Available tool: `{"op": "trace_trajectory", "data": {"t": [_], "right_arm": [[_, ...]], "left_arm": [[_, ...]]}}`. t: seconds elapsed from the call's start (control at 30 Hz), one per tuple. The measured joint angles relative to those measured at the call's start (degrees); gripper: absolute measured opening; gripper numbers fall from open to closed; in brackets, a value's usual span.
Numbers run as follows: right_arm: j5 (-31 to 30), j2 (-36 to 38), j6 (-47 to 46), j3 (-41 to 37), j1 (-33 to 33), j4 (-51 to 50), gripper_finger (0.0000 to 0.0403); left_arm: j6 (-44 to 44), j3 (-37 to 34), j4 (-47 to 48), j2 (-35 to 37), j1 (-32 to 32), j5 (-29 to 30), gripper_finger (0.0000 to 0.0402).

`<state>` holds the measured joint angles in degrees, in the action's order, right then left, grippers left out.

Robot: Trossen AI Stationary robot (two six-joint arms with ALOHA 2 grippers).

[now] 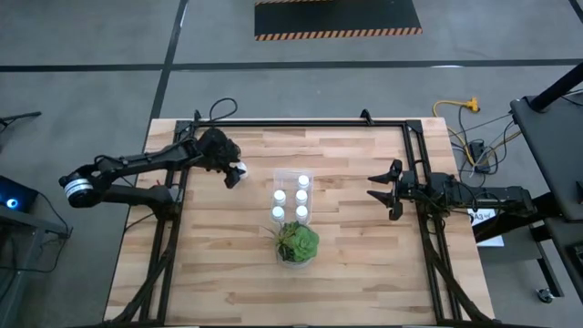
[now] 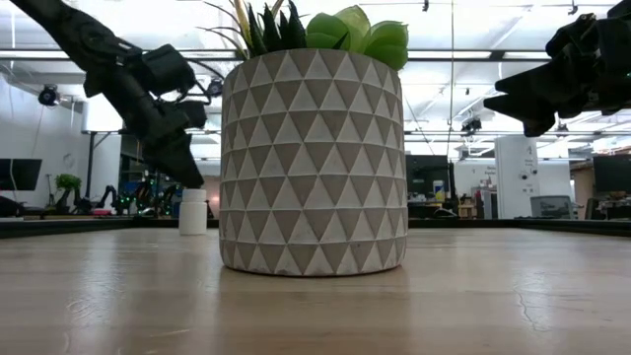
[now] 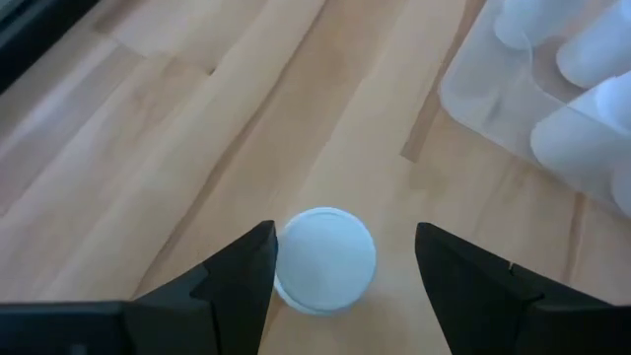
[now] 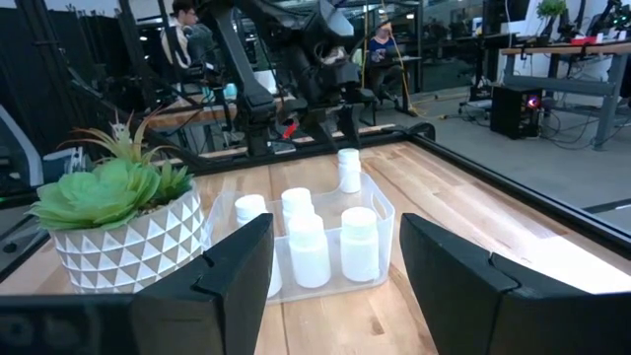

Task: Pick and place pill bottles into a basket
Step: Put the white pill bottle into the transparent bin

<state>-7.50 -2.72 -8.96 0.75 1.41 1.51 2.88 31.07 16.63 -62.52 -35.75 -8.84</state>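
Observation:
One white pill bottle stands upright on its base on the wooden table, left of the basket; it also shows in the high view and the low view. My left gripper is open just above it, one finger on either side of the cap, touching nothing. The clear basket stands at mid-table and holds several white bottles upright. My right gripper is open and empty to the right of the basket, above the table.
A green plant in a patterned pot stands just near of the basket and fills the middle of the low view. A black frame runs along the table's far, left and right edges. People and desks show in the room beyond.

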Motion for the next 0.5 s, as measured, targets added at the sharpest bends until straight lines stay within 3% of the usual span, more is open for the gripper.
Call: {"op": "trace_trajectory", "data": {"t": [0.5], "right_arm": [[0.0,0.0,-0.01,0.0,-0.02,-0.02,0.021]], "left_arm": [[-1.1,-3.16,-2.73,-0.02,-0.26,1.06,0.0226]]}}
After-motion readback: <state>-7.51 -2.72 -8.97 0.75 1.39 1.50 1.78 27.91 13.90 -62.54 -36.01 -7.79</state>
